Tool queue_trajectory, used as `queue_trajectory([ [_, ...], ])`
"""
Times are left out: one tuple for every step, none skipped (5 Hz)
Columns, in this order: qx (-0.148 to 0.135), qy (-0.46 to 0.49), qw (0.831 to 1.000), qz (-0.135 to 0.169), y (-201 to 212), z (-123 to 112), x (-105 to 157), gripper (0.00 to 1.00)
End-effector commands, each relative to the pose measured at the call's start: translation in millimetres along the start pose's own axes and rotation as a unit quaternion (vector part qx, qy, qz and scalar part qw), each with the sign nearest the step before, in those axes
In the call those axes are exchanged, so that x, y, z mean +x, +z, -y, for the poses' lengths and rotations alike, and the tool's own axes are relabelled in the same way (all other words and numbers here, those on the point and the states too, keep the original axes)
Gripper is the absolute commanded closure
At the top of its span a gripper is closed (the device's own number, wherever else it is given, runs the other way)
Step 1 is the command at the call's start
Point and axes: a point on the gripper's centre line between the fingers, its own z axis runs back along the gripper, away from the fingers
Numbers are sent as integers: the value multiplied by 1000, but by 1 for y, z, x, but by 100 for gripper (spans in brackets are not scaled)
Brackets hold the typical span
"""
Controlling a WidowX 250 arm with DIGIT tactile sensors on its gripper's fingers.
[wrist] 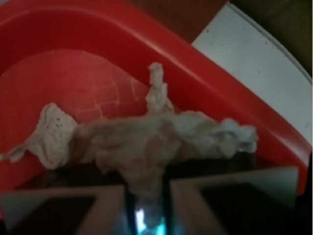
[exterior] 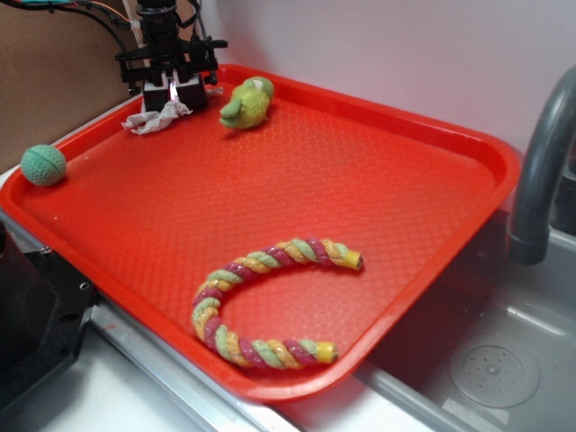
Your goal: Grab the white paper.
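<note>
The white paper (exterior: 155, 118) is a crumpled off-white wad at the far left corner of the red tray (exterior: 432, 216). My gripper (exterior: 174, 95) stands over it, and its two fingers are pinched together on the wad's upper part. In the wrist view the white paper (wrist: 146, 142) spreads wide across the tray floor, and a narrow neck of it runs down between the fingers of my gripper (wrist: 146, 196), which is shut on it.
A yellow-green plush toy (exterior: 246, 102) lies just right of the gripper. A teal ball (exterior: 43, 165) rests on the tray's left rim. A striped rope toy (exterior: 261, 301) curves near the front. A grey faucet (exterior: 540, 171) and sink (exterior: 495, 360) stand to the right.
</note>
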Motion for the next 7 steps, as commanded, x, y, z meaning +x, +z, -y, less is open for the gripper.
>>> queue_trajectory([
  [-26,-175,982,58,25,41,-38,100],
  [-84,-296,951,35,79,10,-111,100],
  [-113,-384,914,61,122,-38,-157,100],
  [-125,-431,892,62,169,-73,-194,100],
  [-124,-442,887,45,220,-85,-202,100],
  [-110,-453,883,51,221,-77,-209,100],
  [-95,-453,885,44,216,-74,-212,100],
])
